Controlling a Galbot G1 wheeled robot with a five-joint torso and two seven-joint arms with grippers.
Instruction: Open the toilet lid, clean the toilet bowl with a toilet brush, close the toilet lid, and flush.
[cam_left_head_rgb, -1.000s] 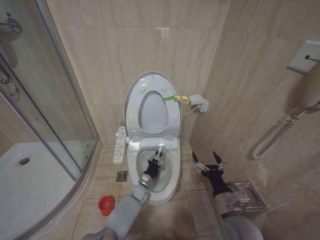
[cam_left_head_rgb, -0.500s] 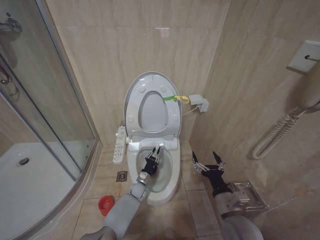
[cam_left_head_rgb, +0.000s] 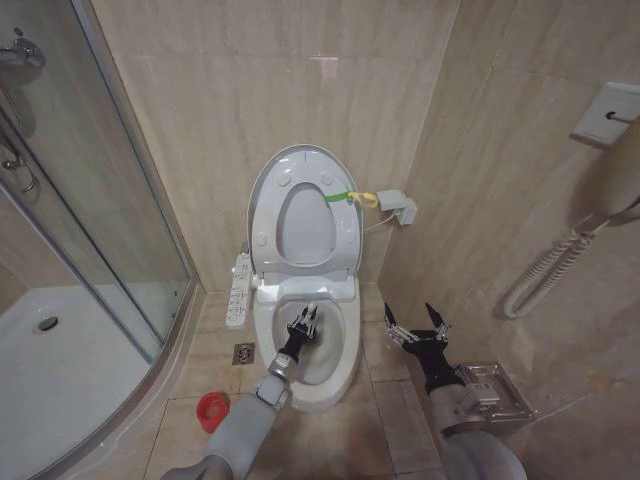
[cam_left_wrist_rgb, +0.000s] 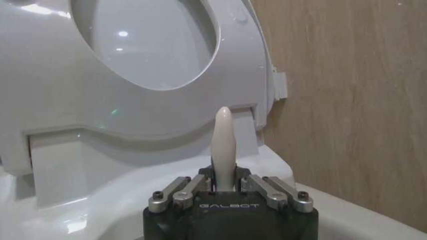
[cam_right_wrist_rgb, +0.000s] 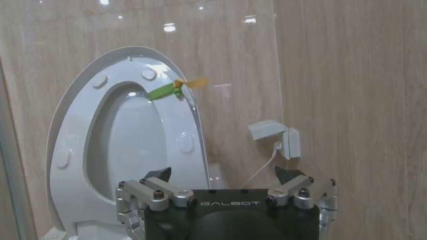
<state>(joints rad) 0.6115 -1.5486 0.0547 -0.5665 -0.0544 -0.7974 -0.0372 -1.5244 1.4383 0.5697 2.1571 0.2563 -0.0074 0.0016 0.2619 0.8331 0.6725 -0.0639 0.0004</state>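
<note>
Two arms: the left gripper (cam_left_head_rgb: 304, 322), reaching over the elongated white ceramic toilet bowl (cam_left_head_rgb: 343, 362), pinches the thin white toilet brush (cam_left_wrist_rgb: 221, 145); the right gripper (cam_left_head_rgb: 416, 327) hangs beside it, fingers spread.

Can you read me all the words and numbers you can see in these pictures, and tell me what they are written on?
"GALBOT": on the black body of the left gripper, which grips the toilet brush handle.
"GALBOT": on the black body of the right gripper.
The button panel beside the toilet bowl has markings too small to read.
</note>
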